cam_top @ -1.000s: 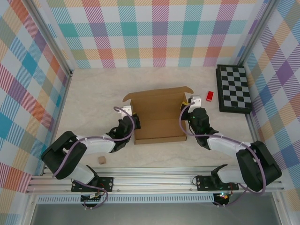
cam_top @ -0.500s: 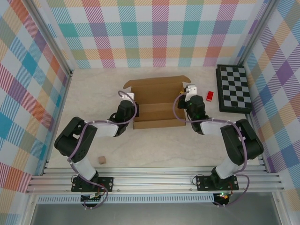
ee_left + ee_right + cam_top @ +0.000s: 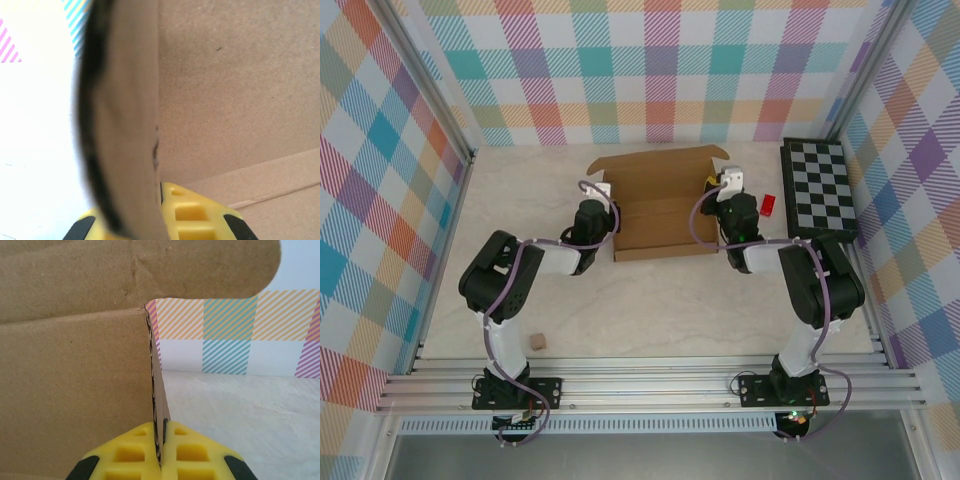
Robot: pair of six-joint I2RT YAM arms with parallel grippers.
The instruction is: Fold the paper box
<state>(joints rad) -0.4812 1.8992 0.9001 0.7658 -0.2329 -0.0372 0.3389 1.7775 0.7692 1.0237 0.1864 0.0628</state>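
The paper box (image 3: 660, 210) is a shallow brown cardboard tray with its lid flap standing up at the back, lying far out on the table near the back wall. My left gripper (image 3: 604, 196) is shut on the box's left side wall, and my right gripper (image 3: 724, 190) is shut on its right side wall. In the left wrist view the blurred cardboard wall (image 3: 125, 150) runs down between my yellow fingers (image 3: 200, 215). In the right wrist view the thin wall edge (image 3: 159, 405) is pinched between both yellow pads (image 3: 125, 460), with the box's inner face (image 3: 75, 380) to the left.
A black-and-white checkered board (image 3: 820, 190) lies at the back right, with a small red object (image 3: 767, 205) between it and the box. A tiny tan cube (image 3: 536, 342) sits near the front left. Plaid walls enclose the table on three sides.
Both arms have stretched away from their bases, carrying the box from mid-table toward the back wall. Both grips stayed shut on the side walls.
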